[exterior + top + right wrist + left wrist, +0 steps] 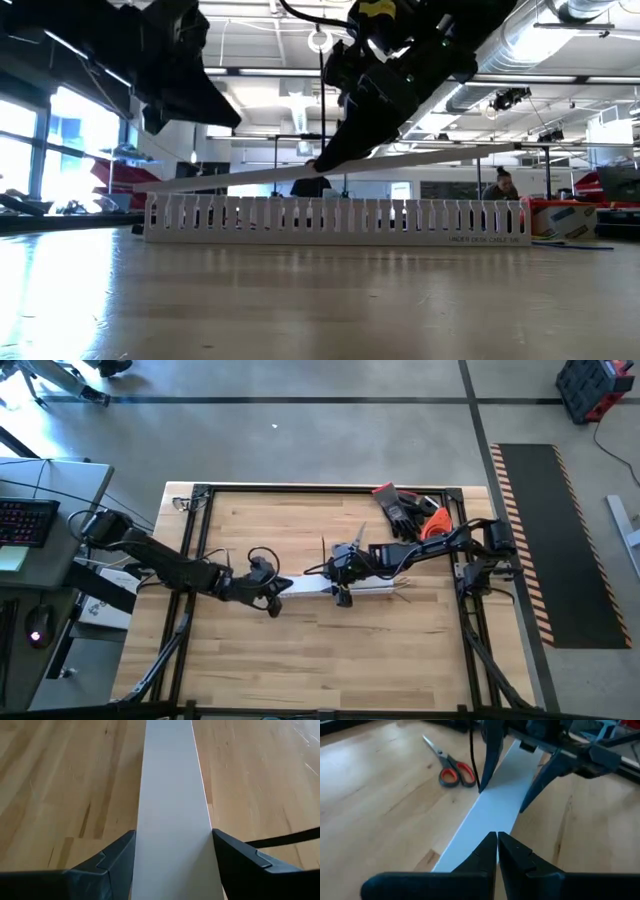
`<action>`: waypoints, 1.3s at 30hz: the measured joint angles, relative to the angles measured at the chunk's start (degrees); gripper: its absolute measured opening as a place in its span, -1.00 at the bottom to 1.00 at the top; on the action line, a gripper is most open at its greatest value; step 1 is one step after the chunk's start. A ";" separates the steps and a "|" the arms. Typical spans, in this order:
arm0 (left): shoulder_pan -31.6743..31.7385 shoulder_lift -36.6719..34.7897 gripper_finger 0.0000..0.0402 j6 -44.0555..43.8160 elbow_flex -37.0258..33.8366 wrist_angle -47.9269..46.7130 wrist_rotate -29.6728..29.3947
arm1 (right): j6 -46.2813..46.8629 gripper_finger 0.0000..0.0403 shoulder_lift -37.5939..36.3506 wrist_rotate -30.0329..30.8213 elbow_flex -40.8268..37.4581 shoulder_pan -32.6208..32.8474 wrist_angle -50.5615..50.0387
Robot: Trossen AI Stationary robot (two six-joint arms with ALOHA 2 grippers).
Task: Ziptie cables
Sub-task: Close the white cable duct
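One camera looks straight down on my whole table [300,650]; another sits low, facing level across it. My wrist cameras look closely along the white strip [172,810] from opposite ends.

The table [300,650] was pale wood, planked and grained, with a low sheen. The flat strip [172,820] looked smooth, matt white plastic; the slotted duct [340,220] white plastic too. At the strip's ten o'clock, the scissors [451,767] showed bare metal blades and dark grey handles with red inner rims.
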 joint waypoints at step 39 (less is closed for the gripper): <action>2.55 -3.82 -1.00 -2.47 -0.02 -5.45 -5.72 | 4.04 0.06 -5.39 10.72 0.04 4.12 -8.90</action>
